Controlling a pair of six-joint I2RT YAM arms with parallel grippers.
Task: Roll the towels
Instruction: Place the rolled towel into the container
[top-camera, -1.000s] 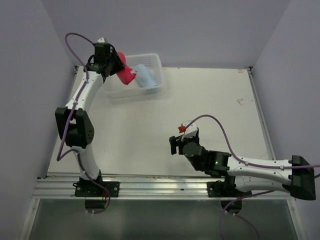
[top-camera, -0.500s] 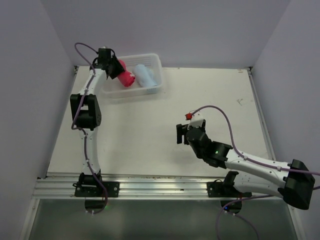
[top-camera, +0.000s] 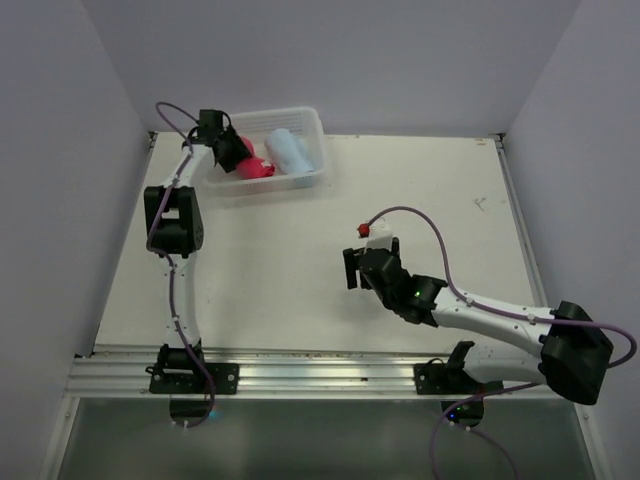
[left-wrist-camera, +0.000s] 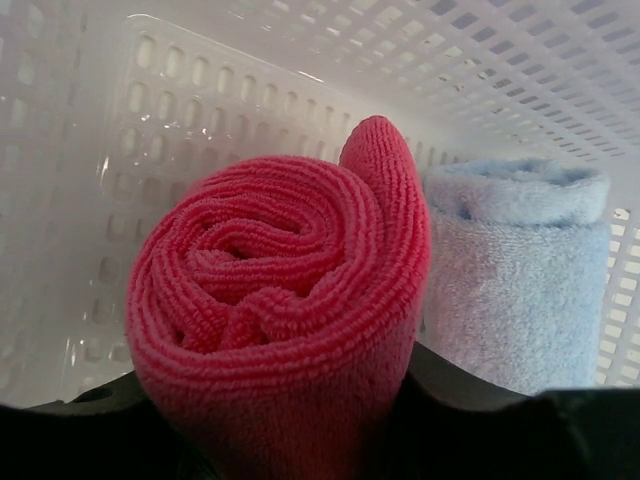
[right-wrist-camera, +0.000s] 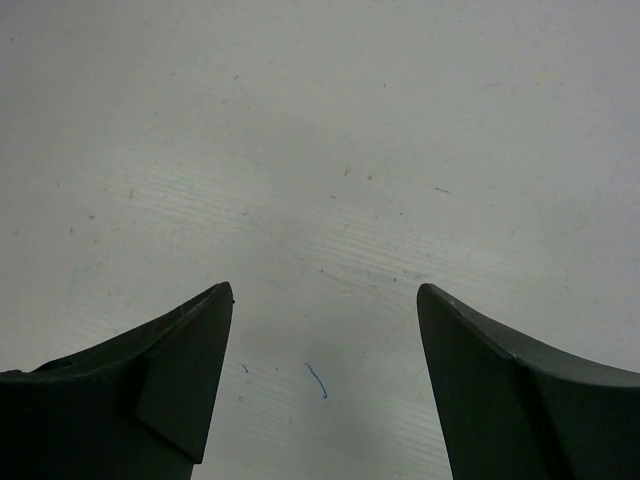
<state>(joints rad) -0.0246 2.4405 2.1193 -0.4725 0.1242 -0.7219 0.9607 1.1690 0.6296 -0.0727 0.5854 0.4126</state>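
Note:
The pinkish-red towel (left-wrist-camera: 270, 290) is rolled into a tight spiral and sits between the jaws of my left gripper (left-wrist-camera: 290, 400), inside the clear plastic basket (left-wrist-camera: 200, 80). The light blue towel (left-wrist-camera: 515, 270), also rolled, stands right beside it, touching its right side. From above, my left gripper (top-camera: 238, 155) reaches into the basket (top-camera: 315, 125) at the back left, with the red towel (top-camera: 257, 167) and the blue towel (top-camera: 290, 150) side by side. My right gripper (top-camera: 352, 268) hovers open over bare table (right-wrist-camera: 330, 150) mid-table, with nothing between its fingers.
The basket's perforated walls rise behind and beside the towels. The left arm (top-camera: 172, 220) stretches along the table's left edge. A purple cable (top-camera: 430, 225) loops over the right arm. Grey walls surround the white table (top-camera: 430, 180).
The left gripper has lowered the red towel into the basket beside the blue one. The right arm has shifted its elbow and its gripper moved slightly lower.

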